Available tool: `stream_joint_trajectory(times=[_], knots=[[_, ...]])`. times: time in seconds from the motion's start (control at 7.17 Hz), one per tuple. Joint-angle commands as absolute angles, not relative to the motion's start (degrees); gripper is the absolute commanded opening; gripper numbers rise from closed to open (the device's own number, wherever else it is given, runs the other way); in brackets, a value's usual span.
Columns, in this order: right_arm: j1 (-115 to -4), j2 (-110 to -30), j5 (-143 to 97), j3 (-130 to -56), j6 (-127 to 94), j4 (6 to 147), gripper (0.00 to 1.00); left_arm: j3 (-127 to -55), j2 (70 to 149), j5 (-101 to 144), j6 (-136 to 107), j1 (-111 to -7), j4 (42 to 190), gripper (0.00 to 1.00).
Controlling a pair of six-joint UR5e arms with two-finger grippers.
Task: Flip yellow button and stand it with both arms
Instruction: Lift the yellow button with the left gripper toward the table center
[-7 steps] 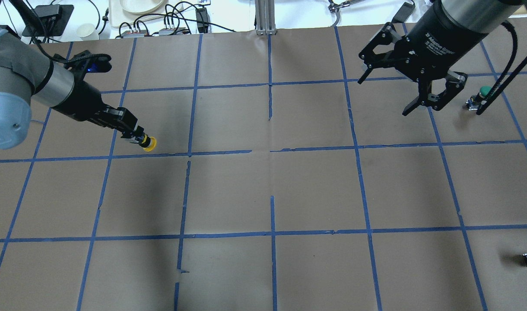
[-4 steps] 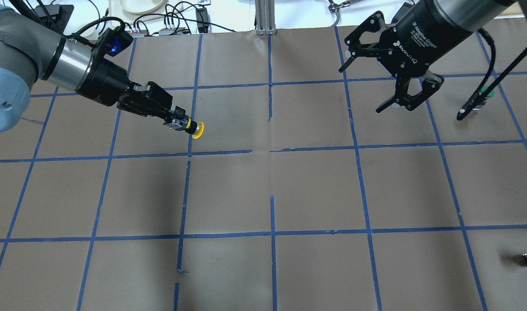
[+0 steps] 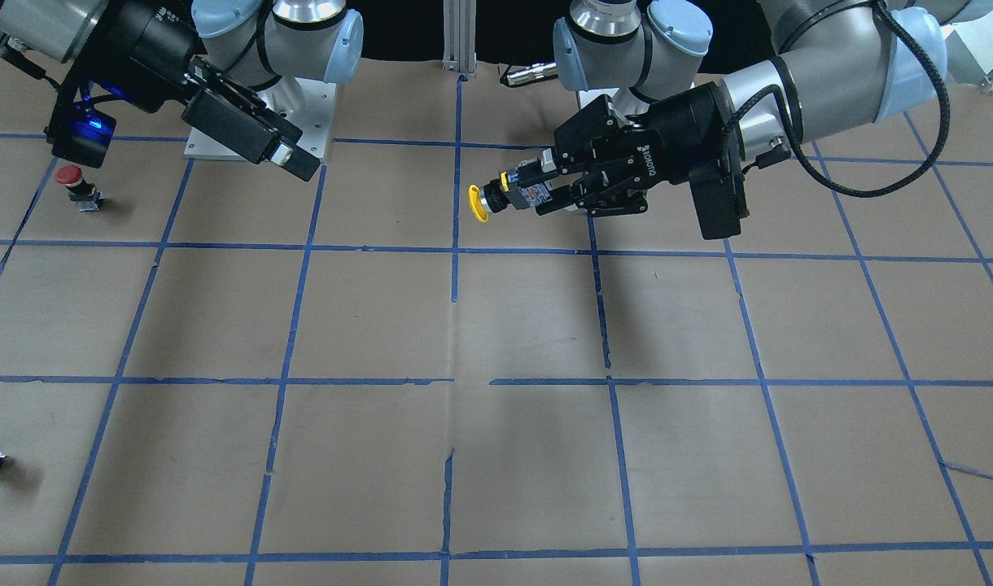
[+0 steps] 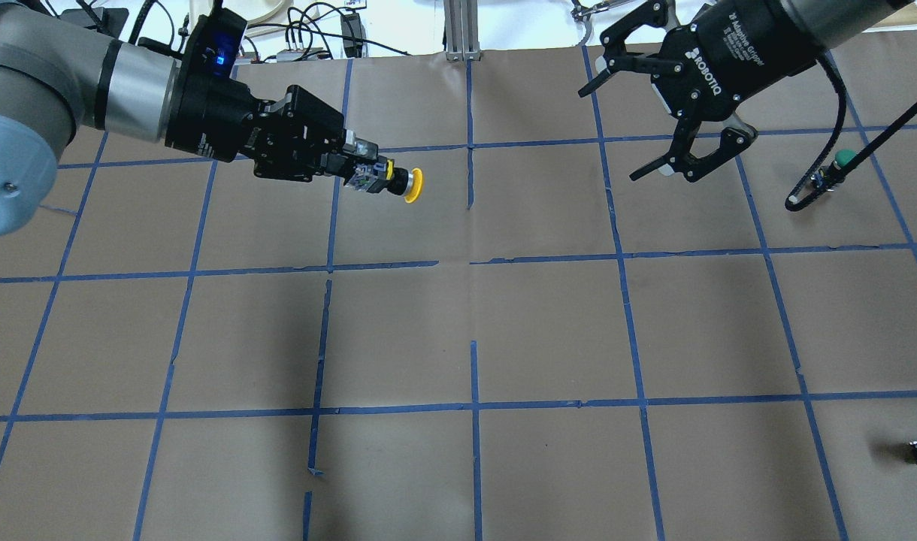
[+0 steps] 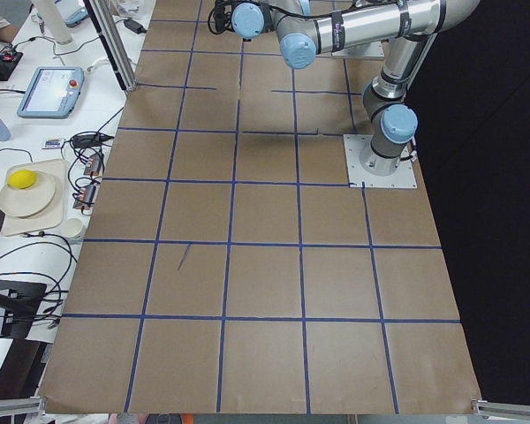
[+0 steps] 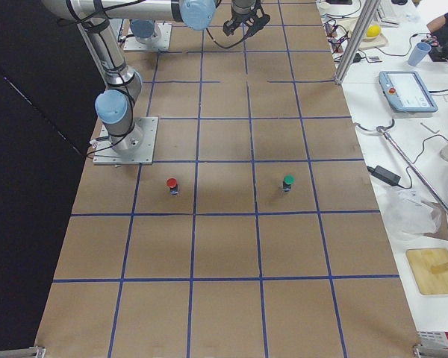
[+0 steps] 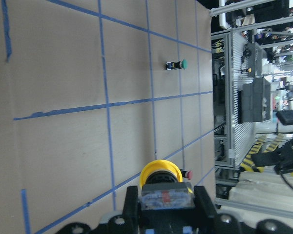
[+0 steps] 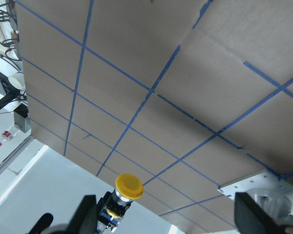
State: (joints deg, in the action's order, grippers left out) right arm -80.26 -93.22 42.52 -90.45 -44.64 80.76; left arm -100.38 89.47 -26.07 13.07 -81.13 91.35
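My left pincer is clamped on the button by its body, holding it level above the tabletop with the cap facing my right pincer. The right hangs wide apart, well off. I'd bring it in square, grip just behind the cap, and close before the left lets go. There's open room between us; the green switch sits by my right cable

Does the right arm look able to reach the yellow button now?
Probably yes: the left end effector holds the yellow button aloft, pointing toward the open right end effector, and nothing lies between them.
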Motion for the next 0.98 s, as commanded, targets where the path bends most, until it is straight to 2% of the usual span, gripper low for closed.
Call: stream_joint_trajectory(times=[0.0,0.84], knots=[[-81.03,-93.60,37.55,-91.31,-46.14,79.63,1.00,-100.37,89.74,-20.49,8.63,-82.69,90.80,0.02],[-84.54,-90.88,29.45,-92.55,-48.15,80.77,0.99,-101.24,89.21,-12.39,4.57,-83.85,83.95,0.02]])
